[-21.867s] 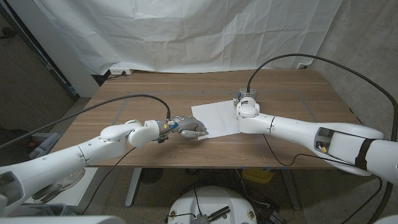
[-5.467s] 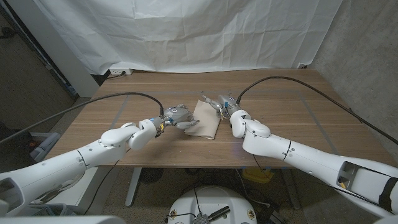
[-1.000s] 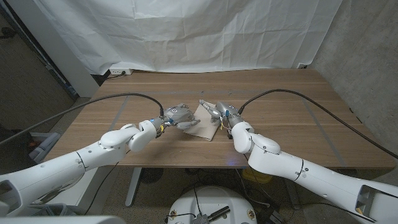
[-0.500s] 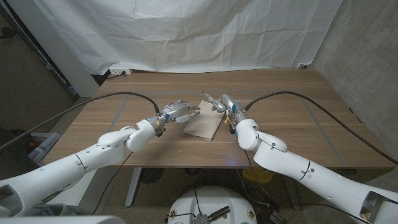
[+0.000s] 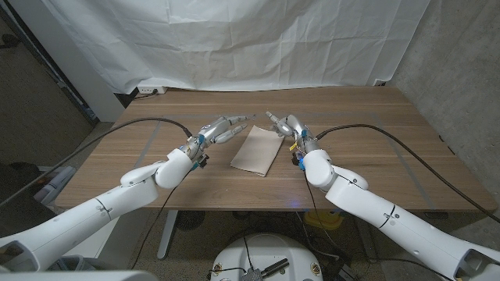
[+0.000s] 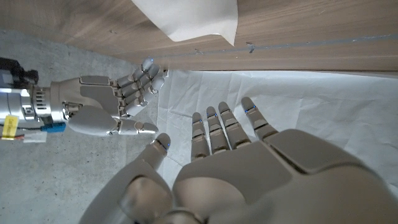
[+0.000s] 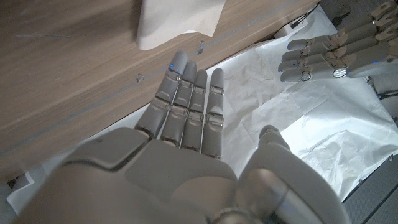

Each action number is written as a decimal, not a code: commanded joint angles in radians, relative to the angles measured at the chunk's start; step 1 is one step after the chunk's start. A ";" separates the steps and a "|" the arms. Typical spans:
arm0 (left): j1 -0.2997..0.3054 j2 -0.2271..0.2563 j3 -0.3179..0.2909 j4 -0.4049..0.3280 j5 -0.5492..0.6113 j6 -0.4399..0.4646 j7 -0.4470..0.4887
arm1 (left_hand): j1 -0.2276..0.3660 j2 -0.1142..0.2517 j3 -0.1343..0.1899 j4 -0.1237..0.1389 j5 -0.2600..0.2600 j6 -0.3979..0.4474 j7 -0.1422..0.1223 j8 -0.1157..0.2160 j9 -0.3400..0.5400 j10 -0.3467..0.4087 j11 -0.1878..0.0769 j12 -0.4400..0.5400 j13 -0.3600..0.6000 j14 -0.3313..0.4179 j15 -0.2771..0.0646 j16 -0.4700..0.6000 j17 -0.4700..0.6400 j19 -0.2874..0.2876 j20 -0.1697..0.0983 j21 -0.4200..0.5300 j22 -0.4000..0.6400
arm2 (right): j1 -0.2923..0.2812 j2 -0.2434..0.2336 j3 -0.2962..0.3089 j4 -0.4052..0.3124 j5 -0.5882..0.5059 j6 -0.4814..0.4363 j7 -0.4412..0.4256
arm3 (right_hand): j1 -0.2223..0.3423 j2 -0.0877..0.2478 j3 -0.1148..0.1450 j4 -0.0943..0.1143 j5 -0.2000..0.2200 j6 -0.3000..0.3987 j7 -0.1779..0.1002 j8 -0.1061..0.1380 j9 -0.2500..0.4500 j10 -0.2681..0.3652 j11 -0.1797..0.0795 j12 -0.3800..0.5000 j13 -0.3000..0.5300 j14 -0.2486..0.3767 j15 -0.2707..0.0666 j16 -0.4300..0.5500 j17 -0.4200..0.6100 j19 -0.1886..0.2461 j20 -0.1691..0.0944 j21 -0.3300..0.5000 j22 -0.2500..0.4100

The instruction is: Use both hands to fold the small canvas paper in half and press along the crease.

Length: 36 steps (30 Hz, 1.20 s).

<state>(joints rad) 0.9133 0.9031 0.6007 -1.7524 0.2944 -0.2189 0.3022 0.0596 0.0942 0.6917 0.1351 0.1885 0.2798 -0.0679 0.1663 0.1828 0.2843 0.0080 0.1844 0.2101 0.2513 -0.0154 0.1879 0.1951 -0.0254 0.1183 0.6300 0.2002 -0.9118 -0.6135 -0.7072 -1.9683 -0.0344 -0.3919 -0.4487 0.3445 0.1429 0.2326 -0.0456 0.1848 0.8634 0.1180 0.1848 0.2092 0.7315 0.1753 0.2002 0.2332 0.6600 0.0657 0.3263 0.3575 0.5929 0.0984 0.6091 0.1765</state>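
In the head view, the small tan folded sheet of canvas paper (image 5: 255,152) is seen lying flat near the middle of the wooden table (image 5: 375,164), its long axis running from the near edge toward the far edge with a slight lean toward the right. The left hand (image 5: 221,129) is held above the table just off the sheet's far left corner, fingers stretched out and slightly apart, nothing held. The right hand (image 5: 283,125) is raised just off the far right corner, fingers likewise extended and empty. The paper lies between and a little nearer than both sets of fingertips; the two hands appear about equally close, so any further pressing along the crease would require either hand to be lowered back toward the near edge.

In the left wrist view, the left hand (image 6: 236,162) is shown with fingers straight and spread, the right hand (image 6: 106,109) opposite, and a corner of the paper (image 6: 193,18) on the table beyond.

In the right wrist view, the right hand (image 7: 180,124) is shown flat-fingered and empty, the paper's corner (image 7: 177,22) beyond its fingertips.
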 commanded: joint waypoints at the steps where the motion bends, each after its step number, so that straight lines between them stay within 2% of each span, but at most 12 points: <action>1: 0.047 -0.105 -0.107 0.090 -0.190 -0.162 -0.004 | 0.007 0.038 0.004 -0.009 -0.004 -0.025 -0.003 0.003 0.001 -0.024 -0.001 -0.005 0.001 -0.020 0.006 -0.007 -0.001 -0.005 0.011 -0.005 -0.001 | -0.045 0.038 0.090 0.115 0.148 0.275 -0.022 | 0.016 -0.001 0.017 -0.007 -0.003 -0.034 -0.004 -0.002 -0.001 -0.033 0.007 -0.006 0.000 -0.035 0.007 -0.021 -0.003 -0.031 0.009 -0.018 0.002; 10: 0.030 -0.185 -0.145 0.178 -0.305 -0.258 -0.084 | 0.011 0.030 0.006 -0.018 -0.005 -0.063 -0.014 0.004 0.000 -0.062 -0.005 -0.004 -0.001 -0.051 0.014 -0.008 -0.004 -0.019 0.017 -0.011 -0.001 | -0.049 0.086 0.135 0.219 0.240 0.461 0.006 | 0.016 0.000 0.035 -0.016 -0.003 -0.087 -0.013 -0.001 -0.002 -0.097 0.001 -0.015 -0.004 -0.116 0.012 -0.069 -0.018 -0.087 0.011 -0.054 0.001; 14: 0.021 -0.204 -0.156 0.206 -0.313 -0.280 -0.110 | 0.012 0.029 0.008 -0.020 -0.005 -0.080 -0.019 0.006 -0.001 -0.081 -0.012 -0.002 -0.003 -0.075 0.018 -0.010 -0.005 -0.028 0.021 -0.015 -0.001 | -0.043 0.100 0.141 0.261 0.258 0.529 0.027 | 0.010 0.001 0.043 -0.017 -0.004 -0.144 -0.014 -0.008 -0.003 -0.141 -0.002 -0.017 -0.006 -0.158 0.020 -0.090 -0.023 -0.135 0.012 -0.083 0.000; 17: 0.013 -0.213 -0.162 0.225 -0.321 -0.294 -0.134 | 0.014 0.028 0.010 -0.022 -0.004 -0.093 -0.022 0.006 -0.002 -0.097 -0.008 -0.002 -0.005 -0.091 0.019 -0.011 -0.006 -0.040 0.024 -0.020 -0.001 | -0.039 0.103 0.142 0.268 0.255 0.532 0.028 | 0.010 0.003 0.049 -0.020 -0.004 -0.171 -0.012 -0.008 -0.003 -0.157 0.000 -0.016 -0.007 -0.183 0.020 -0.100 -0.024 -0.154 0.008 -0.096 0.000; 21: 0.001 -0.233 -0.166 0.263 -0.335 -0.326 -0.158 | 0.015 0.029 0.013 -0.024 -0.004 -0.120 -0.029 0.004 -0.003 -0.124 -0.018 -0.004 -0.007 -0.104 0.021 -0.008 -0.007 -0.047 0.029 -0.025 -0.002 | -0.035 0.111 0.147 0.292 0.273 0.557 0.045 | 0.012 0.002 0.058 -0.026 -0.004 -0.200 -0.022 -0.007 -0.004 -0.195 -0.002 -0.020 -0.009 -0.219 0.020 -0.117 -0.031 -0.171 0.020 -0.111 -0.001; 25: -0.008 -0.248 -0.169 0.294 -0.349 -0.358 -0.181 | 0.015 0.029 0.013 -0.024 -0.004 -0.141 -0.032 0.002 -0.003 -0.137 -0.011 -0.003 -0.009 -0.115 0.025 -0.009 -0.008 -0.049 0.028 -0.026 -0.002 | -0.035 0.117 0.151 0.305 0.273 0.563 0.041 | 0.010 0.002 0.062 -0.026 -0.005 -0.212 -0.022 -0.005 -0.004 -0.216 -0.004 -0.021 -0.010 -0.238 0.018 -0.124 -0.035 -0.181 0.024 -0.120 -0.001; 36: -0.034 -0.275 -0.174 0.375 -0.401 -0.425 -0.249 | 0.014 0.028 0.013 -0.024 -0.004 -0.149 -0.028 0.006 -0.004 -0.150 -0.007 -0.001 -0.011 -0.124 0.026 -0.007 -0.009 -0.054 0.028 -0.029 -0.002 | -0.053 0.122 0.156 0.277 0.263 0.541 0.008 | 0.004 0.001 0.063 -0.024 -0.006 -0.213 -0.022 -0.001 -0.005 -0.219 -0.002 -0.016 -0.011 -0.243 0.020 -0.125 -0.037 -0.189 0.029 -0.127 -0.002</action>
<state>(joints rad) 0.9048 0.6642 0.4372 -1.4619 -0.0582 -0.5764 0.1173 0.0673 0.0991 0.7052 0.1158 0.1848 0.1335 -0.0997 0.1663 0.1766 0.1401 0.0019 0.1845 0.1996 0.1316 0.0108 0.1807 0.1858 -0.0712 0.1420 0.6026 0.1952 -0.9513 -0.5013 -0.5601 -1.6855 0.2288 0.1487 -0.4167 0.3458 0.1441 0.2859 -0.0690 0.1813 0.6532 0.0961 0.1802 0.2045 0.5181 0.1765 0.1804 0.2206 0.4175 0.0844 0.2030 0.3200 0.4091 0.1246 0.4870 0.1720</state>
